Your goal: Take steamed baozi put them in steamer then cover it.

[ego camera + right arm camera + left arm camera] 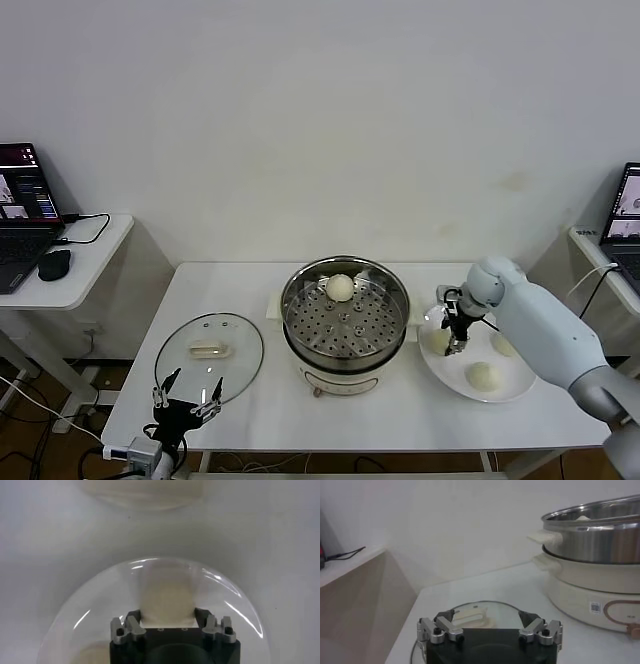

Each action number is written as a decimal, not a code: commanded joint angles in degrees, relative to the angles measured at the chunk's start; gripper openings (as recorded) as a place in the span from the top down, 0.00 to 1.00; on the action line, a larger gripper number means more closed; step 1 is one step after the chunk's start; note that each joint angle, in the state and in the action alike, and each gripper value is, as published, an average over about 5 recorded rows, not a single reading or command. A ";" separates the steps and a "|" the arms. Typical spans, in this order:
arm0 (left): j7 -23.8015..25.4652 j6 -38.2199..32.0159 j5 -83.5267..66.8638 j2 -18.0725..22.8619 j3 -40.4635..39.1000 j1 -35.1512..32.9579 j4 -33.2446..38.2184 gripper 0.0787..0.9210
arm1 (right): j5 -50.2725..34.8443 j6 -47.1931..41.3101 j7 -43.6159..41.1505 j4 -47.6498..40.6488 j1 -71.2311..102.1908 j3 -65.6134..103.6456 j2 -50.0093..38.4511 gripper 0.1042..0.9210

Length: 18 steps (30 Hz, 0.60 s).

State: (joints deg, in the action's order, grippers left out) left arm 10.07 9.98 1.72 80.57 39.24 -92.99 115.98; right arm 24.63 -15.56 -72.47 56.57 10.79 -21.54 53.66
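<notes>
**Lin:** Nearest the robot, what's at the table's front edge?

**Omar:** From the head view, the left gripper hangs over the near left corner of the white table, fingers spread wide, nothing between them. Just beyond it lies the cover, flat on the table, cream handle up.

**Lin:** Does the left wrist view add anything?

**Omar:** It looks low across the glass cover and shows the steamer side-on: steel pot on a white base, white side handle, a label on the base. The head view can't show that base wall so plainly.

**Lin:** And inside the steamer?

**Omar:** Only the head camera sees in. One baozi in the steamer sits on the perforated tray toward the far rim; the steamer stands mid-table.

**Lin:** The right side?

**Omar:** The right gripper points down over the plate, at the plate's left part. The head view shows two more buns lying free on the plate, one near the front and one partly behind the arm.

**Lin:** Is it holding one?

**Omar:** The right wrist view settles it: the fingers are still open on both sides of a baozi, closing but not yet gripping it. Another bun shows blurred at the near left edge of that view, and the bun still looks to be down at the plate; whether it is lifted I can't tell
</notes>
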 commanded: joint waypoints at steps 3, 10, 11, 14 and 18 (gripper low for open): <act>0.00 -0.03 0.24 0.07 -0.30 0.14 0.03 0.12 | -5.54 -1.35 -1.28 4.90 -2.47 -0.93 -3.50 0.36; 0.08 -0.03 0.57 -0.44 -0.38 0.49 0.23 0.12 | -15.24 -5.32 -3.08 14.62 -13.79 -9.42 -9.54 0.36; 0.06 -0.04 0.67 -0.48 -0.41 0.52 0.25 0.12 | -16.91 -5.91 -3.22 16.11 -16.48 -11.60 -10.35 0.36; 0.02 -0.06 0.81 -0.41 -0.56 0.59 0.54 0.12 | -20.84 -7.27 -3.72 19.39 -23.53 -17.07 -11.51 0.36; 0.09 -0.03 0.61 -0.34 -0.54 0.58 1.47 0.12 | -25.78 -9.00 -4.28 21.15 -31.34 -22.89 -10.63 0.36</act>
State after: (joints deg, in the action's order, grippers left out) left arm 10.11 9.92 2.28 80.23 38.69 -92.41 116.98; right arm 9.01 -21.55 -75.93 70.51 -5.88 -33.67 45.72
